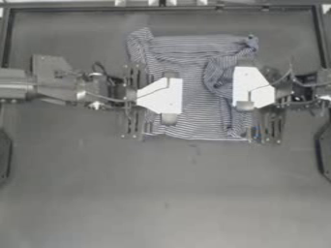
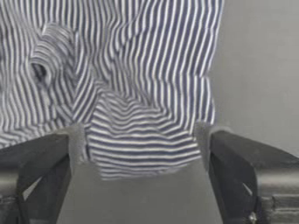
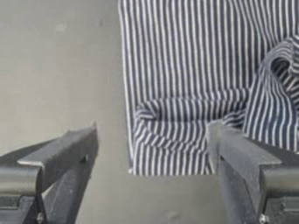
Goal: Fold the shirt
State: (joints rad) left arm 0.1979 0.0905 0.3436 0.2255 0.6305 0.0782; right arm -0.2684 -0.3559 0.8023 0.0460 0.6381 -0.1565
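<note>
The striped shirt (image 1: 188, 53) lies crumpled and partly folded on the far middle of the table, with a bunched ridge along its right side. My left gripper (image 1: 169, 97) hovers over the shirt's left half and is open; in the left wrist view (image 2: 140, 131) a raised hump of shirt fabric (image 2: 140, 135) sits between the jaws, ungripped. My right gripper (image 1: 246, 87) is over the shirt's right part, also open; in the right wrist view (image 3: 153, 131) the shirt's rumpled corner (image 3: 175, 140) lies between the jaws.
The dark table (image 1: 161, 193) stretches wide in front of the shirt. A metal frame rail (image 1: 161, 7) runs along the far edge. Bare table shows beside the shirt's edge in both wrist views (image 2: 257, 65) (image 3: 58, 65).
</note>
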